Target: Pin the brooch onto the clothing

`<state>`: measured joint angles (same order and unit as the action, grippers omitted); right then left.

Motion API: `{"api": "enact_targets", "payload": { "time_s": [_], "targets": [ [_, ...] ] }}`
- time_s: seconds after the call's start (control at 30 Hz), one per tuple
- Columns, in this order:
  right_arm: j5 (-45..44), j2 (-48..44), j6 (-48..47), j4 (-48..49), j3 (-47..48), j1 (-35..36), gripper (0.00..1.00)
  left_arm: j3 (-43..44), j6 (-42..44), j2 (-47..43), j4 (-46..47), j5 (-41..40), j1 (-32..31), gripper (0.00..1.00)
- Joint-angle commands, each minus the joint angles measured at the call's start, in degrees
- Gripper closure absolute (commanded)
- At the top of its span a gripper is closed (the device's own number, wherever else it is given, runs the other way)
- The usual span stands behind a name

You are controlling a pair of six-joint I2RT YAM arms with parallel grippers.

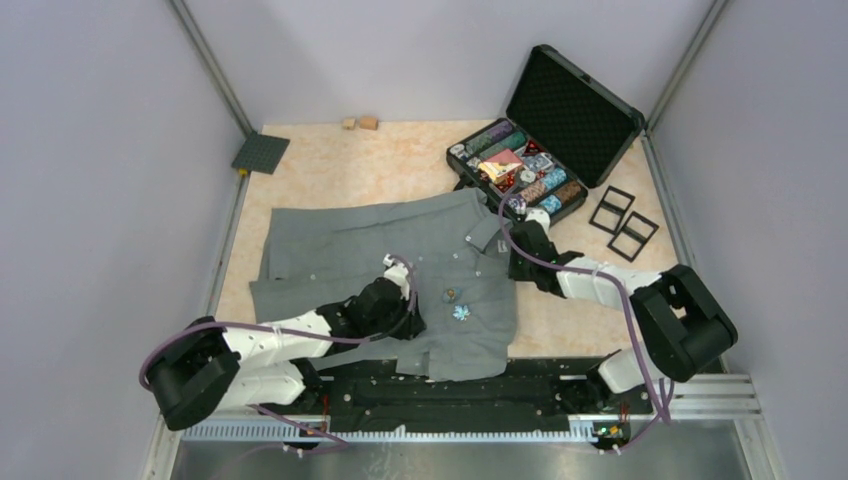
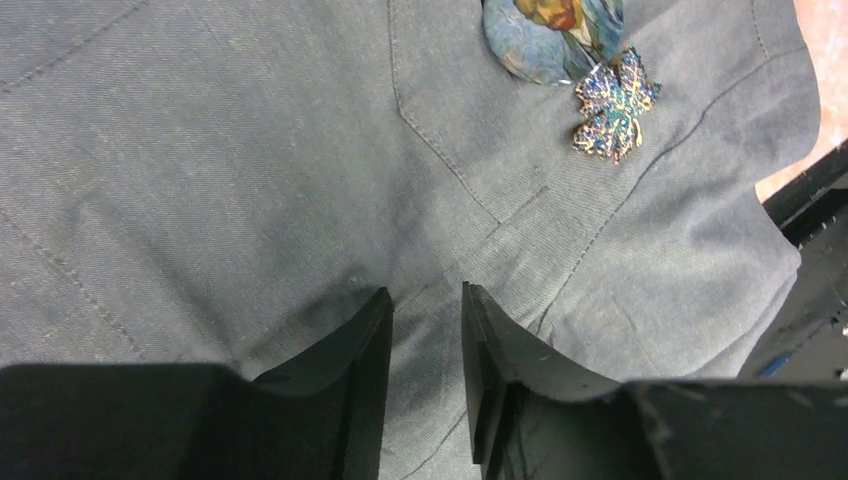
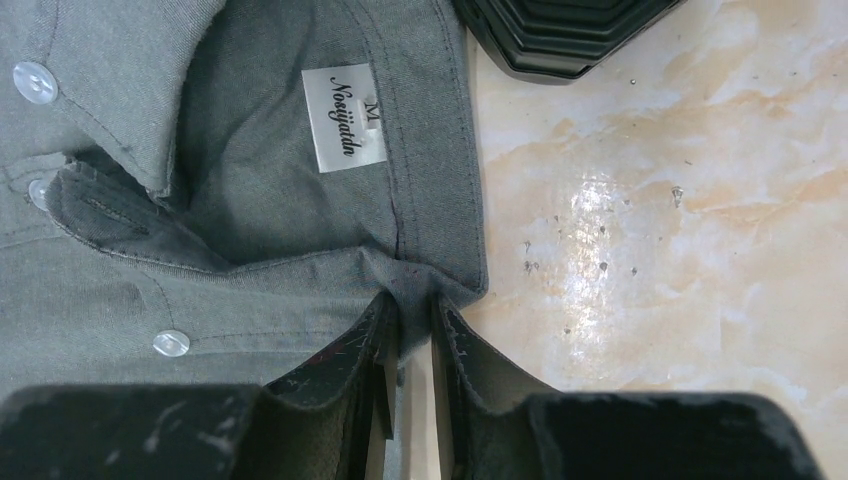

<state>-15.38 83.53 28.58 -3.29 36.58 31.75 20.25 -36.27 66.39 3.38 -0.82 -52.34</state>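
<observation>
The clothing [image 1: 340, 250], a grey button-up shirt, lies flat on the table. On its chest pocket rest a glittery leaf-shaped brooch [image 2: 614, 105] [image 1: 461, 313] and a round painted brooch [image 2: 555, 35] [image 1: 451, 295]. My left gripper [image 2: 427, 297] [image 1: 412, 318] is down on the cloth [image 2: 200, 180] below the pocket, jaws opening with the fabric lying flat between them. My right gripper [image 3: 412, 305] [image 1: 510, 262] is shut on the shirt's edge beside the collar, just below the white neck label [image 3: 344, 118]. Pale buttons [image 3: 33, 82] show at the left.
An open black case [image 1: 525, 170] full of chips and cards stands at the back right, and its corner [image 3: 560, 35] lies close to the collar. Two black square frames [image 1: 622, 222] lie right of it. A dark plate [image 1: 261, 153] and small wooden blocks [image 1: 360, 123] sit at the back.
</observation>
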Motion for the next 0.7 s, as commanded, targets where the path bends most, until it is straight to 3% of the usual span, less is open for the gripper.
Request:
{"api": "enact_targets", "payload": {
  "time_s": [0.0,0.03,0.1,0.2,0.27,0.43,0.67],
  "targets": [
    [-1.07,1.54,-1.95,-3.02,1.15,-1.16,0.81,-0.9,-0.93,-1.09,-3.86,3.89,-0.31,0.62],
    [-0.37,1.18,-2.45,-3.13,1.39,-1.16,0.8,-0.3,-0.66,-1.42,-4.2,3.85,-0.31,0.58],
    [2.52,-0.21,-4.17,-3.68,2.33,-1.16,0.75,1.61,0.18,-2.13,-5.19,3.58,-0.31,0.33],
    [6.39,-3.57,-6.3,-5.63,3.93,-1.16,0.53,5.27,1.69,-2.4,-7.9,1.5,-0.22,0.21],
    [8.14,-6.09,-8.02,-7.71,5.23,-1.16,0.38,8.2,3.31,-2.55,-10.21,-0.85,-0.22,0.17],
    [7.59,-13.7,-10.32,-12.2,6.9,-1.27,0.19,14.72,7.36,-3.49,-13.92,-2.72,1.33,0.12],
    [7.6,-22.27,-10.72,-19.51,7.83,-8.42,0.11,21.04,7.82,-4.89,-19.97,1.32,15.63,0.11]
  ]
}}
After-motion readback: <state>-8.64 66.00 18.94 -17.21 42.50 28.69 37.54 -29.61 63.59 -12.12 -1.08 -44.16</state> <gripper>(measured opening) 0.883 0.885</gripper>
